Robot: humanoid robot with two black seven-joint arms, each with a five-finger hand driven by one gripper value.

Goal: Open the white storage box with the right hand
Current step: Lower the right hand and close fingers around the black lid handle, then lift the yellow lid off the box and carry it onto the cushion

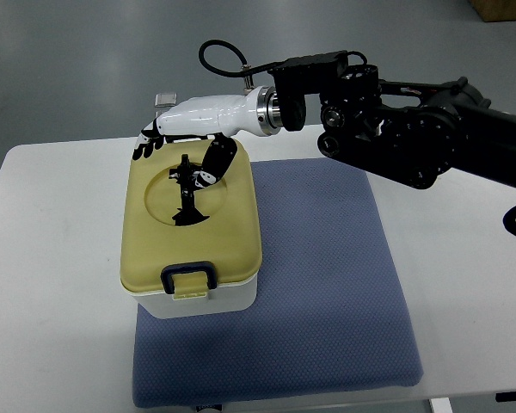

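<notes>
white storage box [208, 301] sits on the left part of a blue mat [327, 284], which lies on a white table [52, 284]. its pale yellow lid [155, 232] is down, and the dark-framed latch [187, 280] at the near edge sits against the front. right hand [185, 129] reaches in from the right edge on a black arm [413, 129], white palm over the far rim of the lid. its fingers [148, 142] hang relaxed past the far left corner, thumb [213, 163] pointing down at the lid's recess; nothing is grasped.
</notes>
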